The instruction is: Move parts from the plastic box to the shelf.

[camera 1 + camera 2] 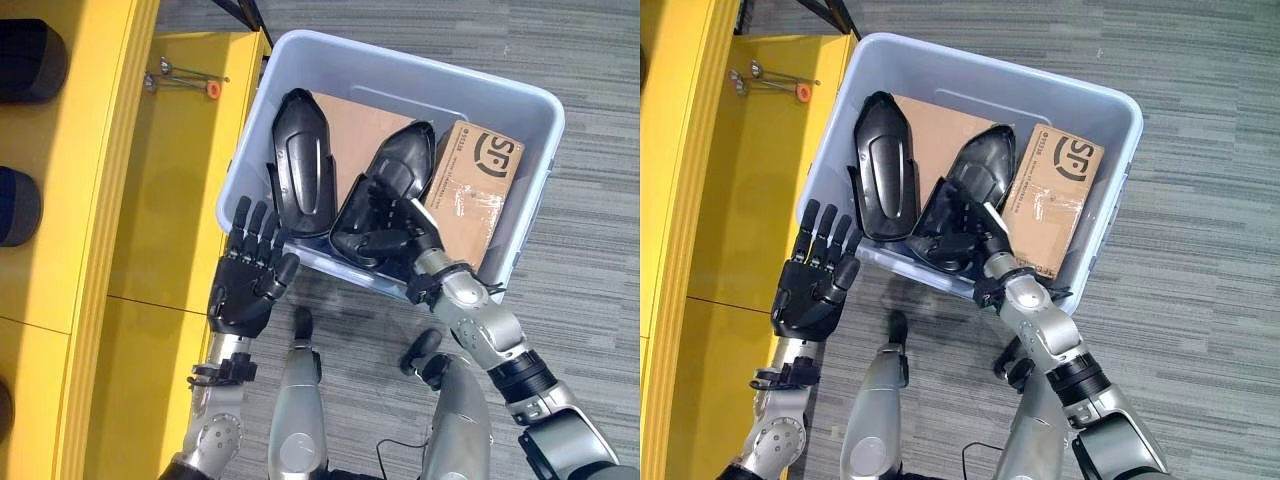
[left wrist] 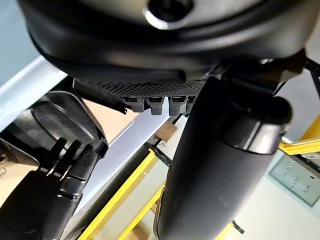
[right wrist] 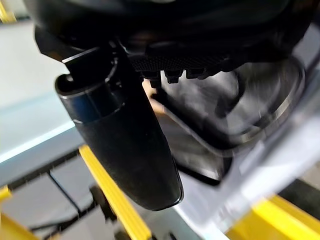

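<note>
**A:** Looking big to small: you've got the yellow shelf (image 1: 150, 200) along your left and the plastic box (image 1: 540, 120) on the floor beside it. In the box sit two black shell parts and a cardboard carton (image 1: 470, 190). Where are your hands?

**B:** Your right hand (image 1: 385, 235) is open above the right-hand part (image 1: 400, 165). Its fingers blend in with the dark shell, but they haven't closed on it.

**A:** And the left?

**B:** Your left hand (image 1: 245, 285) hovers outside the near wall, fingers straight and slightly spread, holding nothing. The left-hand part (image 1: 300, 160) lies just beyond its fingertips, long axis pointing away from you. I'd say that one is the left hand's pick.
</note>
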### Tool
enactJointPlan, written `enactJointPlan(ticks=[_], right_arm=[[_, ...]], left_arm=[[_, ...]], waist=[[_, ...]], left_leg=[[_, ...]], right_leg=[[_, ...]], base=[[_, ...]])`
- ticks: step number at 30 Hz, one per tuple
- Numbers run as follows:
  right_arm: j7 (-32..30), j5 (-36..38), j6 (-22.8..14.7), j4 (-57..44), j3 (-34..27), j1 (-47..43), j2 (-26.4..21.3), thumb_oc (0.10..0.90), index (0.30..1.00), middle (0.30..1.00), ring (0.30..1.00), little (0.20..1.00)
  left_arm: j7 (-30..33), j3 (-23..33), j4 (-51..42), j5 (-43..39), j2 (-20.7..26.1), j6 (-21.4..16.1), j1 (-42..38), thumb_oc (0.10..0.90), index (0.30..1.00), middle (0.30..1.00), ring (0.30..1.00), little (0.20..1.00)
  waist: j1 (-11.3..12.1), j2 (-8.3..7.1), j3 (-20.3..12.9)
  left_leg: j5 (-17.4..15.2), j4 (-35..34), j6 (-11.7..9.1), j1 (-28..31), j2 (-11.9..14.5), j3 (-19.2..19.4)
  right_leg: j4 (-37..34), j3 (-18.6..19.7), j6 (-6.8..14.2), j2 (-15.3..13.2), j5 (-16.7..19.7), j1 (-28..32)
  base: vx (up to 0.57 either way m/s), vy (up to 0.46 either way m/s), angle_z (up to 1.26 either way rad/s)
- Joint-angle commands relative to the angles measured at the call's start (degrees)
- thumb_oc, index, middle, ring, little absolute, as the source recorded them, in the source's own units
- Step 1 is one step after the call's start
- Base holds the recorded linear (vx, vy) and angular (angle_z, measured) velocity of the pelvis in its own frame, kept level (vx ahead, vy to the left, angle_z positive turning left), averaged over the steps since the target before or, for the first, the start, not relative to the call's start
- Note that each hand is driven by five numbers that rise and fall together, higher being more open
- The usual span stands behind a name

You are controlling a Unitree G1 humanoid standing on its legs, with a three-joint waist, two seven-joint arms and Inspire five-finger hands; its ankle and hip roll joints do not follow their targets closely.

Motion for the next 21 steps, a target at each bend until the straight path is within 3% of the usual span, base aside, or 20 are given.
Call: enactJointPlan(ticks=[1, 2, 6, 10, 13, 21], right_arm=[[-7.1, 1.0, -11.2, -7.7, -2.8, -4.6, 4.3, 0.900, 1.000, 1.000, 1.000, 1.000], [-9.1, -0.2, -13.2, -7.8, -3.0, -4.2, 5.1, 0.900, 1.000, 1.000, 1.000, 1.000], [-12.4, -4.3, -14.6, -9.9, -3.2, -1.8, 7.4, 0.900, 1.000, 1.000, 1.000, 1.000], [-11.9, -5.3, -11.2, -12.3, -1.3, 1.1, 8.4, 0.900, 1.000, 1.000, 1.000, 1.000], [-14.9, -9.0, -10.6, -10.9, -0.9, 0.9, 8.7, 0.900, 1.000, 1.000, 1.000, 1.000], [-12.9, -14.5, -8.6, -9.6, -0.6, -2.0, 7.0, 0.900, 1.000, 1.000, 1.000, 1.000]], left_arm=[[5.0, 0.3, -11.5, 6.0, -1.1, -7.1, -1.2, 0.900, 1.000, 1.000, 1.000, 1.000], [5.4, 0.5, -11.5, 6.1, -1.4, -7.3, -1.3, 0.900, 1.000, 1.000, 1.000, 1.000], [7.6, 0.4, -12.2, 9.0, -2.7, -7.4, -1.8, 0.900, 1.000, 1.000, 1.000, 1.000], [10.6, 0.0, -12.6, 11.1, -3.7, -7.3, -1.7, 0.900, 1.000, 1.000, 1.000, 1.000], [10.6, 0.4, -12.6, 11.2, -4.0, -6.7, -2.3, 0.900, 1.000, 1.000, 1.000, 1.000], [10.2, -0.1, -13.8, 11.4, -3.8, -4.1, -4.9, 0.900, 1.000, 1.000, 1.000, 1.000]], waist=[[-0.1, 1.33, -0.7], [-0.2, 1.33, -0.7], [-0.7, 1.48, -0.7], [-1.3, 1.37, -0.7], [-1.2, 1.44, -0.7], [-0.7, 1.95, -0.7]], left_leg=[[4.0, -2.6, 4.5, -4.7, -1.3, 4.3], [3.9, -2.4, 4.5, -5.3, -1.4, 4.3], [3.7, -2.4, 4.6, -7.4, -1.8, 4.6], [2.1, -1.4, 4.2, -7.6, -2.5, 4.7], [1.6, -0.3, 4.4, -8.8, -3.1, 4.9], [0.2, 4.3, 5.3, -16.2, -4.8, 4.8]], right_leg=[[-1.3, 5.3, 6.9, -1.1, 1.3, 1.1], [-1.5, 5.4, 7.0, -1.0, 1.5, 0.5], [-2.2, 5.7, 7.2, -0.6, 2.1, -1.6], [-2.0, 6.4, 8.0, -0.8, 1.1, -1.8], [-2.0, 6.1, 7.9, -1.0, 1.3, -2.6], [0.5, 5.5, 7.9, -1.9, 1.5, -8.6]], base=[[-0.02, 0.030, -0.04], [-0.01, 0.032, -0.03], [-0.01, 0.030, -0.02], [0.04, 0.011, -0.06], [-0.01, -0.005, -0.03], [-0.02, 0.027, 0.04]])
